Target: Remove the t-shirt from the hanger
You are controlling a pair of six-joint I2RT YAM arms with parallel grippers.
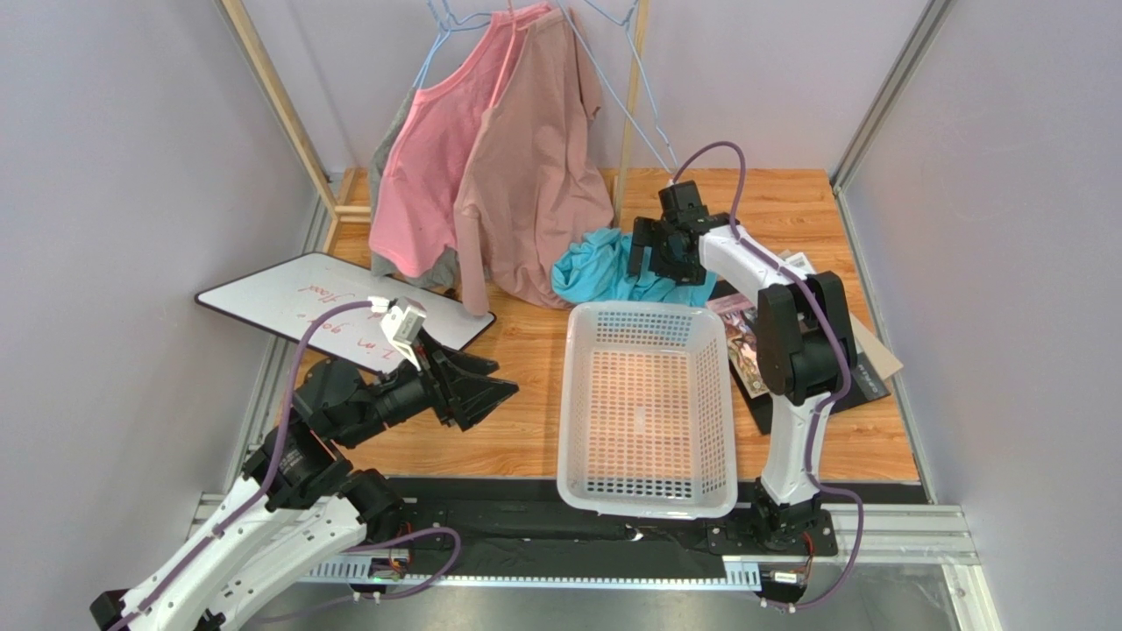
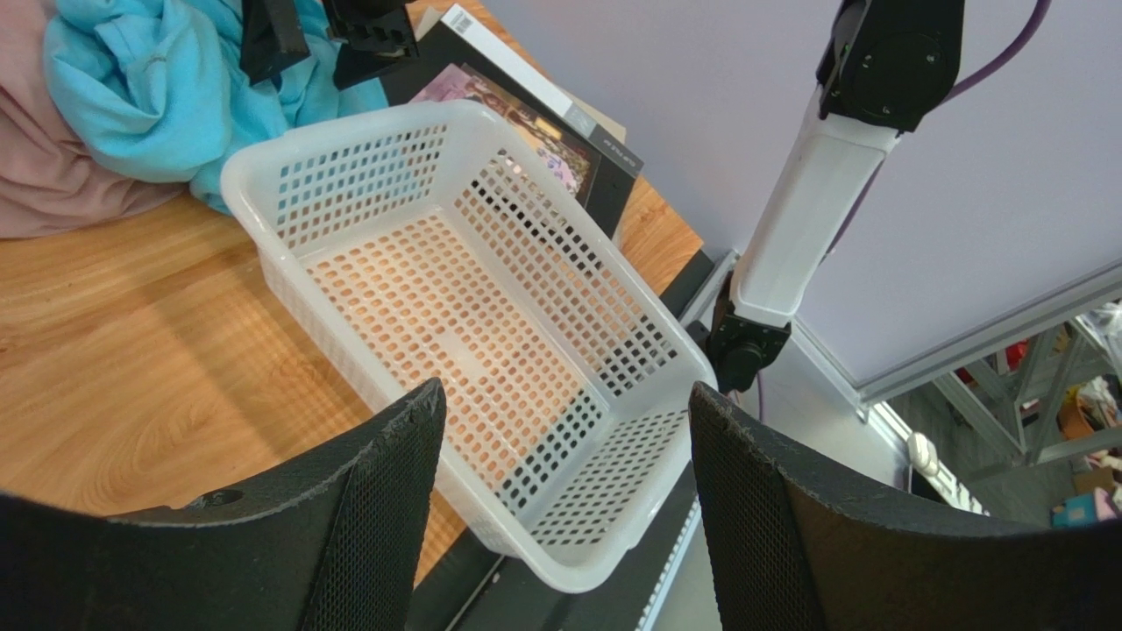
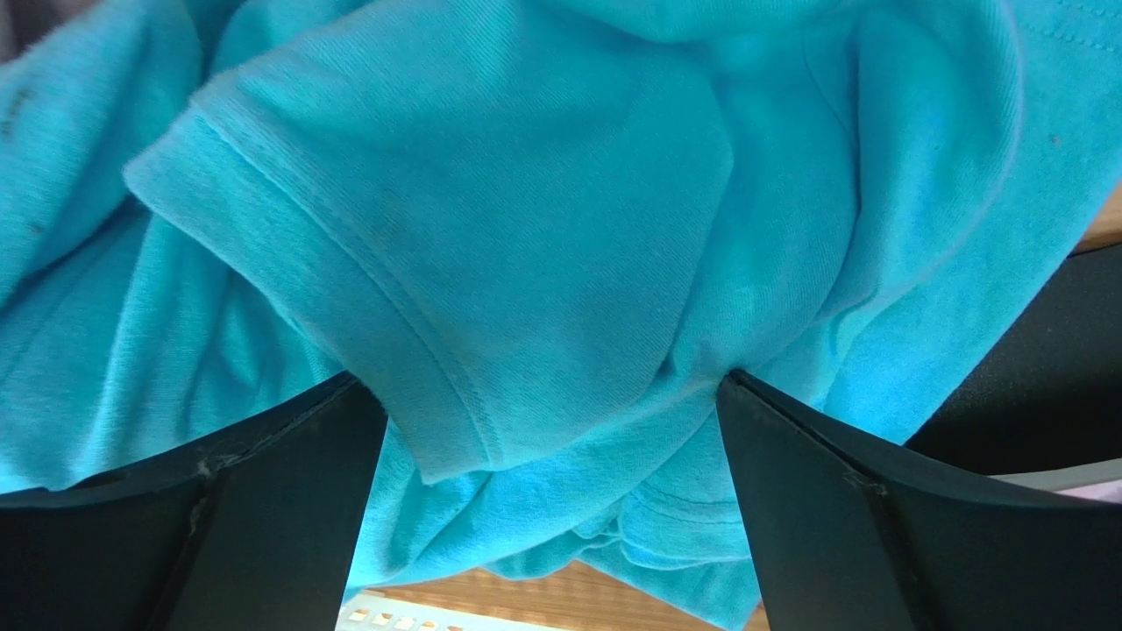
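Tool on right (image 3: 540, 381) fully spread, straddling crumpled t-shirt (image 3: 527, 197); left tool (image 2: 564, 391) parted, empty.

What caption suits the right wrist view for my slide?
Open right gripper poised close over the crumpled turquoise t-shirt.

I see a wooden table (image 1: 534, 441) w/ a white plastic basket (image 1: 570, 395) on it, approx. centre, near the front edge. Left of the basket, well apart, a whiteboard (image 1: 296, 309) lies flat at an angle, red scribble on it. Just behind the basket the teal t-shirt (image 1: 599, 270) sits bunched on the wood, right at the far rim. Right of the basket: a magazine (image 1: 742, 345) beside its wall, then a black pad (image 1: 863, 384) w/ brown cardboard (image 1: 880, 350) at its outer side.
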